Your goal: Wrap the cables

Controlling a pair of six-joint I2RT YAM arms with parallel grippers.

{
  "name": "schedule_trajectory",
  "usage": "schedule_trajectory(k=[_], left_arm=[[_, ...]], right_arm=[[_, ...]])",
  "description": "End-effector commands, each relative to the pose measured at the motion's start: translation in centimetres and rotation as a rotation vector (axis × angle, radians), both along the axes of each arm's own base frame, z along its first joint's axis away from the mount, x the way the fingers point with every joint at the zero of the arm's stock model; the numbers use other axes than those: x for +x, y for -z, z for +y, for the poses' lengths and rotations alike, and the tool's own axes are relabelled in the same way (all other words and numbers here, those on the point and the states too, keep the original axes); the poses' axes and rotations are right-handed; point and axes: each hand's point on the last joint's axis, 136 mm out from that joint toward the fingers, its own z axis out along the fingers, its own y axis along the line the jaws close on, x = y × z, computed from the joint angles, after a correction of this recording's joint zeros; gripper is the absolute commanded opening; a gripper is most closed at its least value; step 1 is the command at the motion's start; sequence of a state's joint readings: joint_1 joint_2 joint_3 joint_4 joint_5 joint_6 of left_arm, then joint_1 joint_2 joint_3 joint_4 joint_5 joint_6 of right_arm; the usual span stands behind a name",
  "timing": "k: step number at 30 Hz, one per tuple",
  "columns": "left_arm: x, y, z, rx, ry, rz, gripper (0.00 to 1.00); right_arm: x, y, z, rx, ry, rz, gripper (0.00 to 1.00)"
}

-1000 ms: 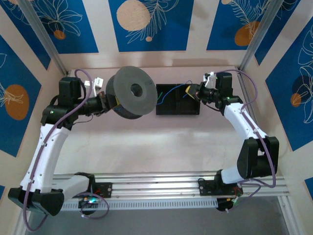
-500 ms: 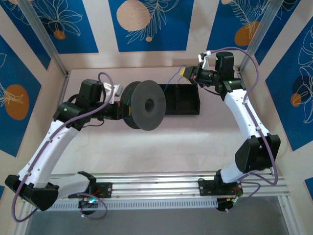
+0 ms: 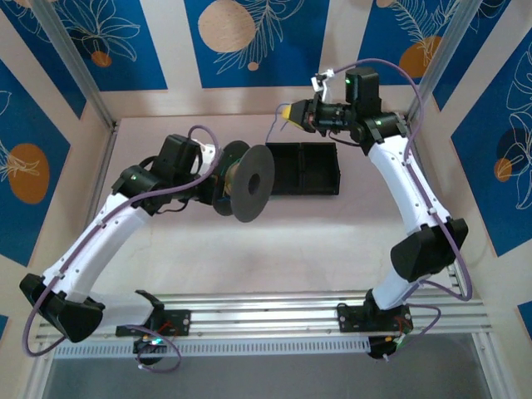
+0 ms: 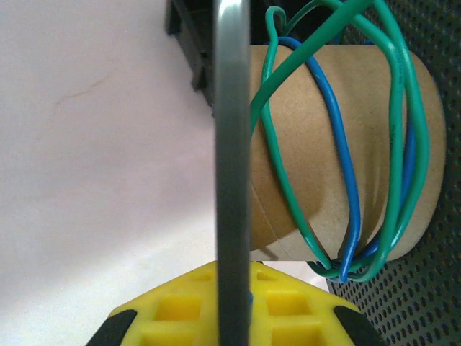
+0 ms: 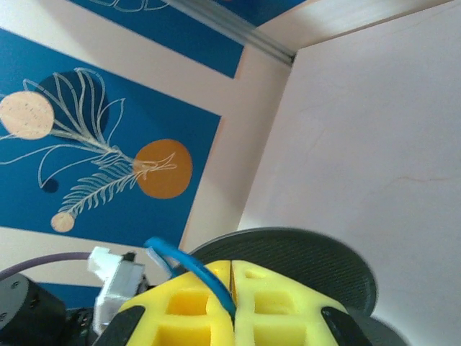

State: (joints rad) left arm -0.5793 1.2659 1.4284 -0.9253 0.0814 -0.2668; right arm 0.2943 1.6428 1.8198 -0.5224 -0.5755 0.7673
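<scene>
A spool with dark grey flanges and a cardboard core hangs above the table, just left of the black tray. My left gripper is shut on the edge of the near flange, its yellow fingers on either side of it. Green cable and blue cable loop loosely around the core. My right gripper is raised behind the tray's left end. In the right wrist view its yellow fingers are shut on the blue cable, with a spool flange beyond.
Patterned blue and cream walls close the table in at the back and sides, with metal posts in the corners. An aluminium rail runs along the near edge between the arm bases. The lilac arm cables arc above both arms.
The left arm has carried the spool right toward the tray and turned it more edge-on. The right gripper has moved left and toward the back wall, drawing the blue cable with it.
</scene>
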Motion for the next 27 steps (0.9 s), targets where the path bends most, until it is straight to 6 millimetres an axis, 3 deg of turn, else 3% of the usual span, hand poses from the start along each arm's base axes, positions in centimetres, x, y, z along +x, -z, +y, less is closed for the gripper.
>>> schedule_trajectory(k=[1,9,13,20,27], left_arm=[[0.3,1.4,3.0,0.19,-0.081,0.013,0.0],[3.4,0.3,4.6,0.278,-0.242,-0.038,0.0],[4.6,-0.6,5.0,0.266,-0.297,-0.046,0.0],[6.2,-1.5,5.3,0.186,-0.38,-0.039,0.0],[7.3,-3.0,6.1,0.04,-0.475,-0.047,0.0]], right_arm=[[-2.5,-3.8,2.2,0.042,-0.102,-0.048,0.0],[-9.0,-4.8,8.9,0.011,-0.312,-0.063,0.0],[-12.7,-4.4,11.6,-0.027,-0.402,-0.066,0.0],[-17.5,0.1,15.3,-0.163,-0.463,-0.048,0.0],[-19.9,7.1,17.0,-0.257,-0.412,0.028,0.0]])
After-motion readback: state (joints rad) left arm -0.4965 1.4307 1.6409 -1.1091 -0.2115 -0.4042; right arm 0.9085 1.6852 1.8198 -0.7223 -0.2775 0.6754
